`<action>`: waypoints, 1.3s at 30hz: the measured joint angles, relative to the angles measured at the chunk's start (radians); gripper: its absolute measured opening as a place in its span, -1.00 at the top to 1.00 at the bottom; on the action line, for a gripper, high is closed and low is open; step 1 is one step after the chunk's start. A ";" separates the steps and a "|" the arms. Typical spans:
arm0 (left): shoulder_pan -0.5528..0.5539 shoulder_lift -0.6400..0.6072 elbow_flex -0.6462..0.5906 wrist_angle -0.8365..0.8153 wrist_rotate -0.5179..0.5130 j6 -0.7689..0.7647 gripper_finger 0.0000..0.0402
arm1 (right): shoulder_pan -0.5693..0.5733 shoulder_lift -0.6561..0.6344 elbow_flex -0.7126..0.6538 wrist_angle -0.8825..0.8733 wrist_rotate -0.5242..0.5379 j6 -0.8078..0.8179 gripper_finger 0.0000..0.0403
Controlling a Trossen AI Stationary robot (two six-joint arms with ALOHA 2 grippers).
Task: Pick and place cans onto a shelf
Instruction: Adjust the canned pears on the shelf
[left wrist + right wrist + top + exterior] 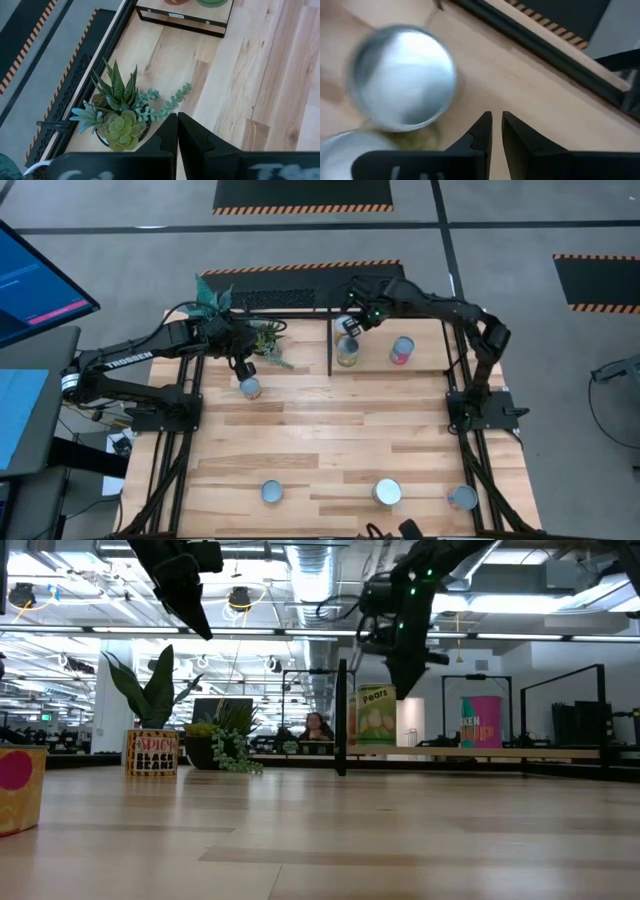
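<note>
Hanging over the shelf at the far side of the table, the right end effector is up in the air with its fingers pinched almost together and nothing between them. Right below it stands a yellow-green can on the shelf's wood base. A pink can stands near it on the same base. The left end effector is by the small plants, with its fingers pressed together and holding nothing. One can sits just under it on the table. Three more cans wait in a row along the near edge, well apart from the shelf.
</note>
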 joint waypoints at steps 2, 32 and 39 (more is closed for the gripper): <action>0.000 0.000 0.000 0.000 0.000 0.000 1.00 | 0.009 -0.014 0.000 -0.033 -0.024 0.013 0.67; 0.000 0.000 0.000 0.001 0.002 -0.001 1.00 | 0.129 -0.007 -0.012 -0.049 -0.026 0.082 0.67; 0.000 0.000 0.000 0.001 0.001 -0.028 1.00 | 0.138 -0.007 -0.013 -0.049 -0.027 0.098 0.67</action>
